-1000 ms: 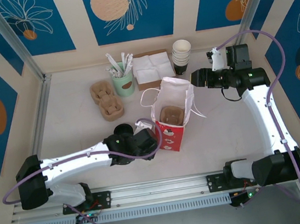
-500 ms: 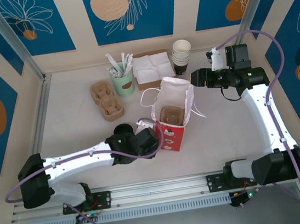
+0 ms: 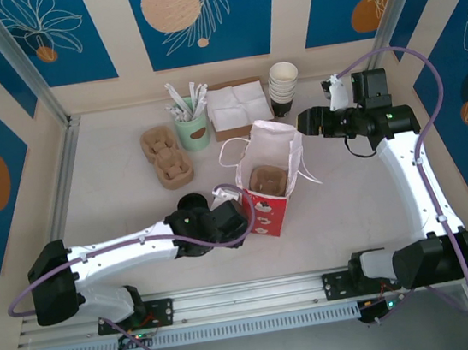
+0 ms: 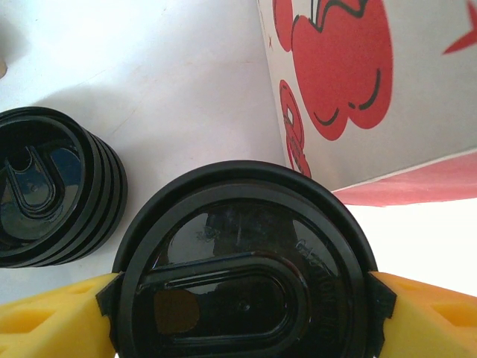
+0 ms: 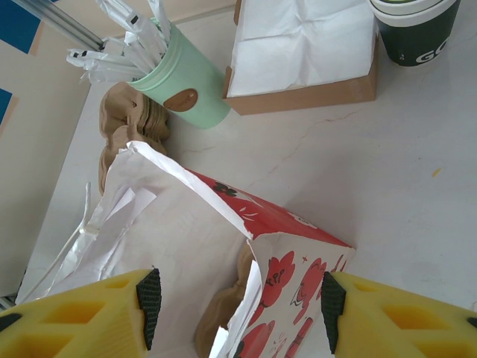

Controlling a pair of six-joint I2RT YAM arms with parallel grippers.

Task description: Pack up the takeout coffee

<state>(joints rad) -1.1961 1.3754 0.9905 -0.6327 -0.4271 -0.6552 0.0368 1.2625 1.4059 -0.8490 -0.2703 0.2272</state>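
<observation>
At eight o'clock from the red-and-white paper bag (image 3: 266,209), the takeout coffee (image 4: 242,276) stands on the table (image 3: 116,199), close against the bag's printed wall. The left gripper (image 4: 244,292) is clamped on it, a yellow finger pressing each side of the black lid. Gripping at the lid's rim probably leaves the cup upright and free to be lifted straight up, clear of the stack of loose lids (image 4: 45,194) at its nine o'clock.

The left arm lies low and long across the table from its base at seven o'clock, with the wrist looking down on the lid.

The right arm climbs from its base at five o'clock, then bends at the elbow toward nine o'clock. This sets the right gripper (image 5: 238,302) over the bag's far rim at one o'clock, likely to steady the mouth above the cardboard carrier (image 3: 266,179) inside. Its jaws stand apart across the paper, but whether they actually bear on it I cannot tell.
</observation>
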